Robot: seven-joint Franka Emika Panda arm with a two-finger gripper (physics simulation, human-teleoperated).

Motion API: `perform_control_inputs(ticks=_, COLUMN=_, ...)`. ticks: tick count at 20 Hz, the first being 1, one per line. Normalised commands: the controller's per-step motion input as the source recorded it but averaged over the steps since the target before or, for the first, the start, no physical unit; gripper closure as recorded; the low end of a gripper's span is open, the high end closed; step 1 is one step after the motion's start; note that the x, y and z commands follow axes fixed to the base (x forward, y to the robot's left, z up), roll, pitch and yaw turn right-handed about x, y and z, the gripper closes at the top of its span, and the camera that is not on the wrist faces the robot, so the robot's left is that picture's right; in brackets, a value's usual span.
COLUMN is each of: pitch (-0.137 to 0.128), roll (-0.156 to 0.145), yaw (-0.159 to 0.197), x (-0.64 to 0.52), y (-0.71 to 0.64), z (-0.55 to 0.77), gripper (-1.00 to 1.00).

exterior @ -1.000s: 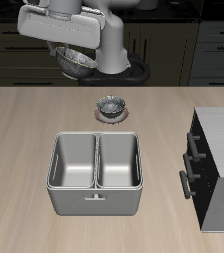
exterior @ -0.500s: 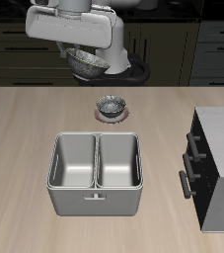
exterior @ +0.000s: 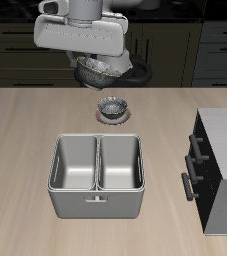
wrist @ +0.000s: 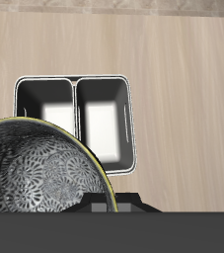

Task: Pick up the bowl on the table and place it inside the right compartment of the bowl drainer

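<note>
High above the far side of the counter (exterior: 25, 130), my hand (exterior: 93, 62) grips the bowl (exterior: 93, 70) by its rim, mid-carry. Next, I judge, it must travel nearer, over the bowl drainer (exterior: 96, 206), then descend into its right compartment.

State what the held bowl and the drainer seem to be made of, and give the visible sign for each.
Bowl: probably metal, silvery-grey with a mottled, lacy pattern inside and a thin yellowish rim; glazed ceramic cannot be ruled out.
Drainer: likely brushed or satin steel, judging by its even grey walls, rounded rim and bright sheen on the well floors. Both are simulator renders, so the look is only a guide.
</note>
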Motion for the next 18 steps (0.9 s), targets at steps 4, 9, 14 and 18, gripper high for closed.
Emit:
perform_control_inputs(ticks=4, pitch=0.016, roll=0.021, yaw=0.022, x=0.15, y=0.22, z=-0.14, gripper=1.0)
perform_control_inputs(ticks=9, pitch=0.024, roll=-0.003, yaw=0.006, x=0.14, y=0.06, z=-0.18, gripper=1.0)
perform_control_inputs(ticks=14, pitch=0.031, roll=0.002, yaw=0.014, x=0.09, y=0.03, z=-0.27, gripper=1.0)
perform_control_inputs(ticks=18, pitch=0.018, roll=-0.017, yaw=-0.005, x=0.04, y=-0.06, z=-0.16, gripper=1.0)
